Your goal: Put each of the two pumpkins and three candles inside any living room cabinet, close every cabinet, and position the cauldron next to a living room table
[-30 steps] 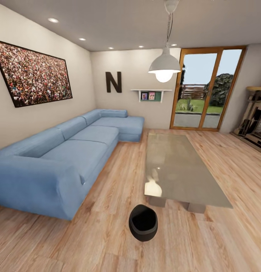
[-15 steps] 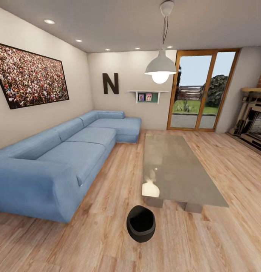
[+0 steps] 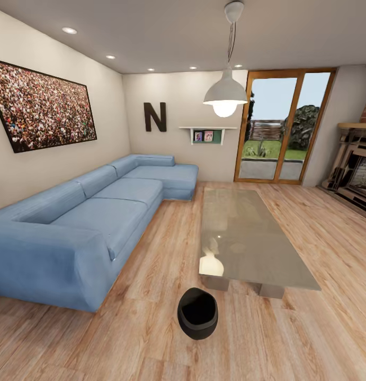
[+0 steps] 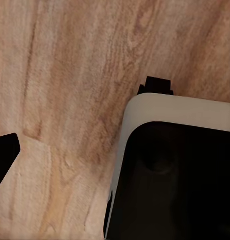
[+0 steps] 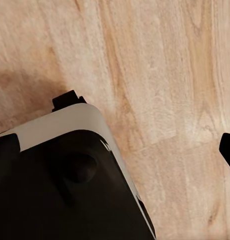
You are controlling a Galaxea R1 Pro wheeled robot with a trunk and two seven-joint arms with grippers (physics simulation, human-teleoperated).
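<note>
The black cauldron (image 3: 197, 313) stands on the plank floor just off the near left corner of the low table (image 3: 246, 238), a short gap from its pale leg (image 3: 219, 283). The table's glossy top reflects the lamp. Pumpkins, candles and the dark-brown cabinet are out of view. In the left wrist view, one dark fingertip (image 4: 4, 152) shows at the picture's edge over bare floor, with nothing between the fingers. In the right wrist view, one fingertip (image 5: 228, 150) sits likewise at the edge, holding nothing.
A big blue corner sofa (image 3: 82, 222) runs along the left wall. Wood-framed glass doors (image 3: 280, 127) close the far end and a fireplace (image 3: 357, 169) is at the right. Both wrist views show my white-and-black base (image 4: 179, 170) (image 5: 60, 185) over the floor.
From one second ago to half a second ago the whole head view shifted slightly, so the camera moved. Since then nothing has moved; the cauldron and table stay put.
</note>
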